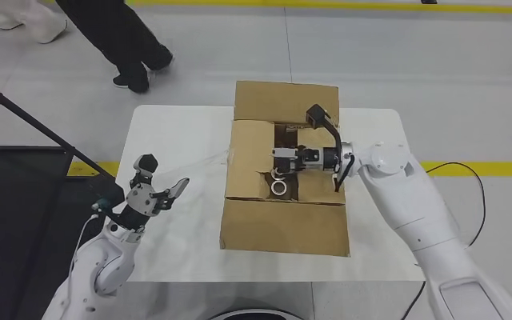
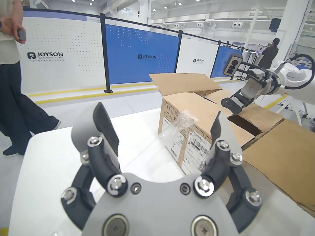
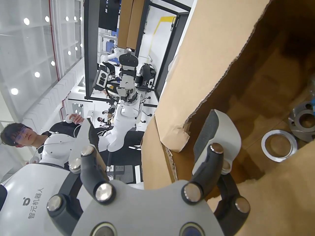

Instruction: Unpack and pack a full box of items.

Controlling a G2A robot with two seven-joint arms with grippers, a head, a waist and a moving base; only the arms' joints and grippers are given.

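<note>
Okay, status from my end. Cardboard box sits mid-table, centre of the top view. Its far and near flaps are folded out and the opening is dark in the middle.

Right gripper is over the opening, at its left edge, with the arm lying across from the right of the frame. In the right wrist view the jaws are spread with nothing clamped. The torn edge of a flap runs up between the two fingers: one finger is on the box's inner side, the other outside it. I can't tell whether either pad touches the cardboard.

Down in the box I see a shiny metal ring lying flat on the bottom. A grey metal flange is just beside it, at the right edge of that frame. The ring also shows in the top view, just below the gripper.

Left gripper is at lower left of the top view, over the table. It is near the box's left side, pointed toward it, not touching. Jaws are wide apart and hold nothing.

A strip of clear film sticks off the box's left side, above the shipping labels. In the left wrist view it lies between the spread fingers, not pinched. I can't tell if it brushes a pad.
</note>
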